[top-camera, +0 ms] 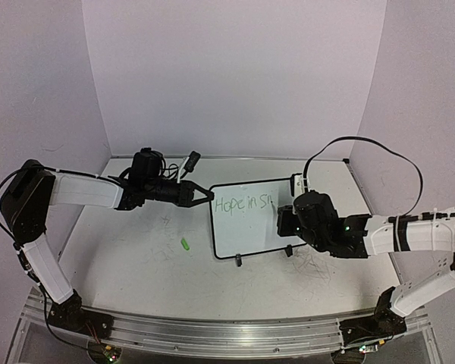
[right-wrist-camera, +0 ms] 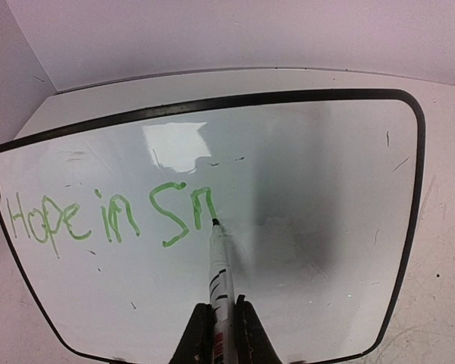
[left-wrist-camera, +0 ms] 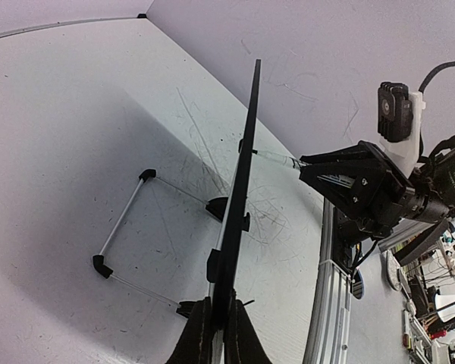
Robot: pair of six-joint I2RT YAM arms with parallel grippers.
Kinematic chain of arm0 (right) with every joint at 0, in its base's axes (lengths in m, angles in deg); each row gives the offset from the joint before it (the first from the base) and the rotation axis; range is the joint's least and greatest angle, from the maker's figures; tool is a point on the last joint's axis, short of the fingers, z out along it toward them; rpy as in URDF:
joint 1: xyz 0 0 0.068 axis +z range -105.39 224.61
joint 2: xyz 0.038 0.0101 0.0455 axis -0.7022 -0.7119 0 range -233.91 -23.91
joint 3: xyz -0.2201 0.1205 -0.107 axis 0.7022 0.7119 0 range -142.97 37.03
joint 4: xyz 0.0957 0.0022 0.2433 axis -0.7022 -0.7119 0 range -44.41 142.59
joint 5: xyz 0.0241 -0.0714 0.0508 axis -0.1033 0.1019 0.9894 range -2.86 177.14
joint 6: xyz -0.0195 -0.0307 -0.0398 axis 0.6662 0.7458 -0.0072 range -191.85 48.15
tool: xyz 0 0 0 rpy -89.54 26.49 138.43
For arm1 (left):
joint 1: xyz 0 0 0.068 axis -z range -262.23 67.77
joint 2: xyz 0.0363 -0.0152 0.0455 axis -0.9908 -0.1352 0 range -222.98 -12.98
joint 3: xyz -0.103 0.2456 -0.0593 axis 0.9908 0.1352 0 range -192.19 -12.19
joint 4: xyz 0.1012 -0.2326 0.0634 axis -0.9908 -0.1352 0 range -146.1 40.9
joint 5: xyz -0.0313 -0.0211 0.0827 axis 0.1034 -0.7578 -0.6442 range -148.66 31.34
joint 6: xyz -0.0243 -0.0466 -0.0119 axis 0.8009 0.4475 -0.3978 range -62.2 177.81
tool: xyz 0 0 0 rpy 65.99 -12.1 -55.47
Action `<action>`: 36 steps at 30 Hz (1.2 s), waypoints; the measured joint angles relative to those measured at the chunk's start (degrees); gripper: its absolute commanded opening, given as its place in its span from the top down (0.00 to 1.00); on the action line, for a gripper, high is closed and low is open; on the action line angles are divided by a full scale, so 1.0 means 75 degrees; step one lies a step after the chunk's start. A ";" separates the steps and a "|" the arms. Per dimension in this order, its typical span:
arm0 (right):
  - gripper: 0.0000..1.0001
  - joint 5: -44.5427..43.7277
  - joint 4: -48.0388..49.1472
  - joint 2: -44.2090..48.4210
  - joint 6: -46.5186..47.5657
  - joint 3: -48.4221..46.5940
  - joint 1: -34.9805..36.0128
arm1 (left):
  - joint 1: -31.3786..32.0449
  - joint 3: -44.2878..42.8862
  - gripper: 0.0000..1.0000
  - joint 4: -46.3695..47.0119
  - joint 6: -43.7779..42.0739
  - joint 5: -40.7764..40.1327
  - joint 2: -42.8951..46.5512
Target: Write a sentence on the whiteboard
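The whiteboard (top-camera: 250, 231), likely light and slick, is clamped at its frame by left fingers (left-wrist-camera: 199, 337); the marker (right-wrist-camera: 218, 273) is pinched by right fingers (right-wrist-camera: 198, 334).

The small black-framed glossy whiteboard (top-camera: 250, 231) stands upright mid-table on the white tabletop (top-camera: 129, 265). My left gripper (top-camera: 206, 195) clamps its left edge. My right gripper (right-wrist-camera: 218, 312), before its right half, holds the slim white marker (right-wrist-camera: 218, 267), tip on the board just right of the thin green handwritten lettering (right-wrist-camera: 98, 216). A small green piece (top-camera: 186, 244) lies front-left of the board.
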 measured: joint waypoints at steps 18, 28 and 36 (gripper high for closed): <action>1.00 -0.0077 0.0033 -0.0043 0.0315 -0.0191 -0.0042 | 0.0001 0.0000 1.00 0.0000 0.0000 -0.0002 0.0037; 1.00 -0.0136 0.0044 -0.0108 0.0486 -0.0329 -0.0110 | 0.0000 0.0003 1.00 0.0000 0.0003 -0.0006 0.0041; 1.00 -0.0162 0.0063 -0.0108 0.0499 -0.0335 -0.0135 | 0.0000 0.0003 1.00 0.0000 0.0003 -0.0006 0.0041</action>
